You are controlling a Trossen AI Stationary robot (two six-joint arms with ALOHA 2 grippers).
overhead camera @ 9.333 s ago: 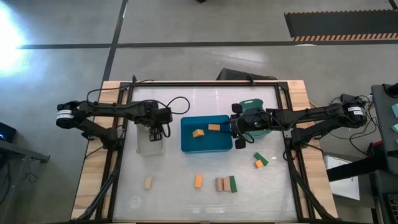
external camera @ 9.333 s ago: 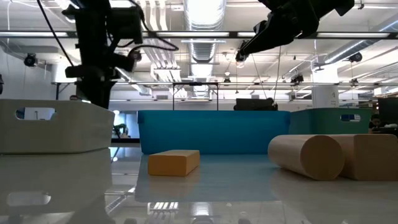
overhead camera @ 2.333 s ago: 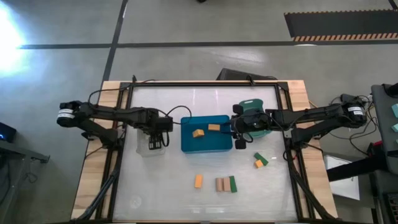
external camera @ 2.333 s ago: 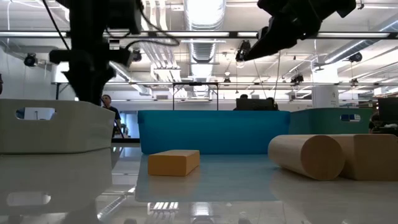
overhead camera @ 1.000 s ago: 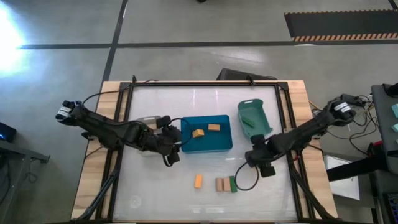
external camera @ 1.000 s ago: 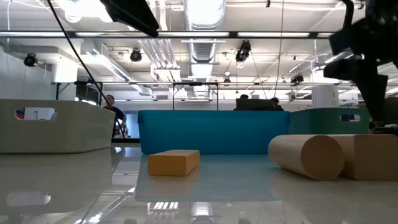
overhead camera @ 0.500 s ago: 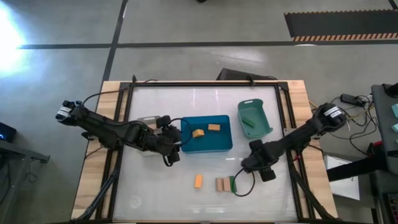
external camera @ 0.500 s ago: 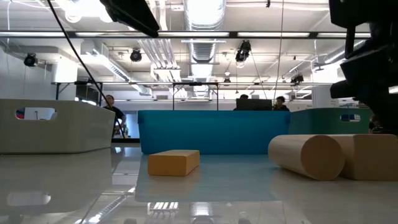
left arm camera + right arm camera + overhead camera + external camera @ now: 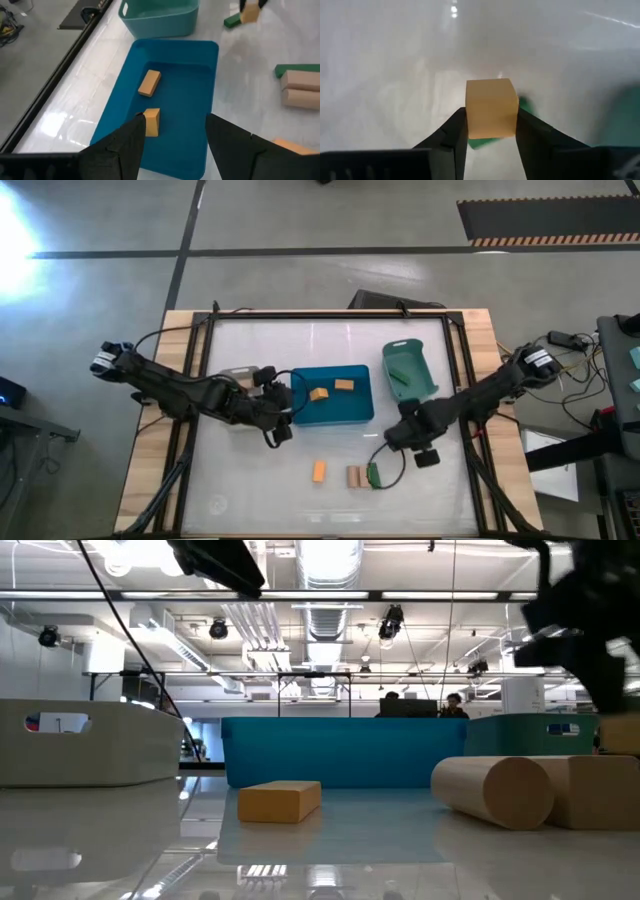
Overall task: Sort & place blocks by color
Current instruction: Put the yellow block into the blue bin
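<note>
My right gripper (image 9: pixel 400 436) is over the table's right half, near the teal bin, shut on an orange block (image 9: pixel 490 105). A green block (image 9: pixel 525 105) lies on the table right under it. My left gripper (image 9: pixel 175 140) hovers open over the blue bin (image 9: pixel 360 412), where two orange blocks (image 9: pixel 149 82) lie on the floor. Toward the near edge, an orange block (image 9: pixel 319 471), a tan pair (image 9: pixel 353 476) and a green block (image 9: pixel 371 476) lie flat on the table. Another green block (image 9: pixel 398 377) lies in the teal bin (image 9: pixel 425 368). My right gripper pinches the orange block between its two fingers (image 9: pixel 456 131), one on each opposite side face (image 9: pixel 472 117). The fingers come from above, pointing down. The block's end face points at the wrist camera. In the left wrist view the block (image 9: pixel 249 13) shows just above the green block (image 9: pixel 231 21).
A grey bin (image 9: pixel 236 380) stands left of the blue bin, mostly under my left arm. A cable loop (image 9: pixel 385 470) hangs from my right arm near the green block. Bare table lies near the front left. The low view shows the tan blocks (image 9: pixel 495 790) close up.
My right gripper has shifted toward the table's near edge and, in the low view, has come down. My left arm has moved up and across, and the loose blocks near the front edge lie where they were.
</note>
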